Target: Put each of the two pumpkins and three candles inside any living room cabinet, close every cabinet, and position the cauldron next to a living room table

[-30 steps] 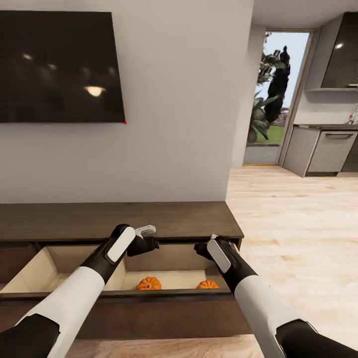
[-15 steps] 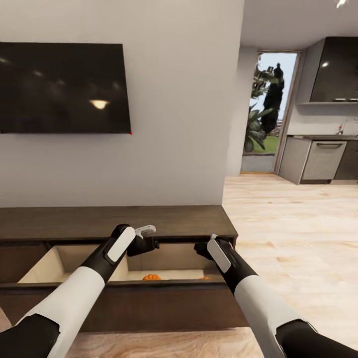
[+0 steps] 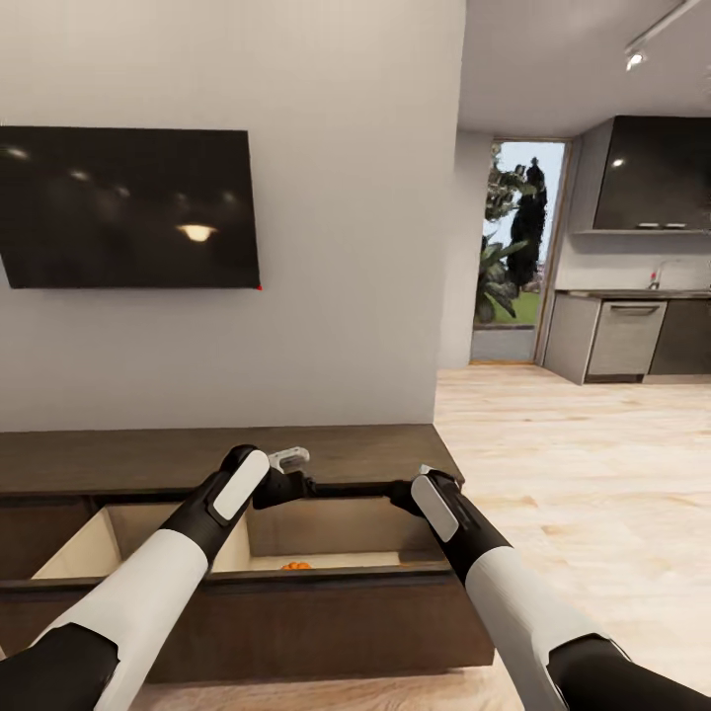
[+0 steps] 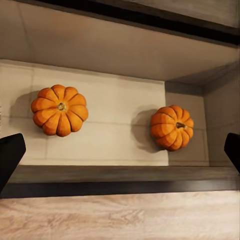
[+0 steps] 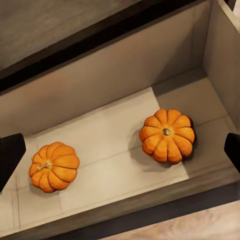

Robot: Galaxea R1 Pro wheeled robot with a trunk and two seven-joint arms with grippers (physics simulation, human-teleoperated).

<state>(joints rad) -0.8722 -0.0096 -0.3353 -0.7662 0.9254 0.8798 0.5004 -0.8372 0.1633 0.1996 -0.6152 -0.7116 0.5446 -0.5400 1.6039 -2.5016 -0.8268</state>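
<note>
1. Left gripper (image 3: pixel 292 472) and right gripper (image 3: pixel 403 491), head view: both arms reach forward over the pulled-out drawer of the cabinet (image 3: pixel 247 622). Left fingers stand apart and empty; the right gripper's state cannot be told here. One pumpkin (image 3: pixel 295 566) peeks above the drawer front.
2. Left wrist view: dark fingertips (image 4: pixel 10 155) sit wide apart at the edges (nothing between them). Two ribbed orange pumpkins (image 4: pixel 60 110) lie well apart on the pale drawer floor.
3. Right wrist view: fingertips (image 5: pixel 10 155) likewise spread, empty. Both pumpkins rest upright, stems up.
</note>
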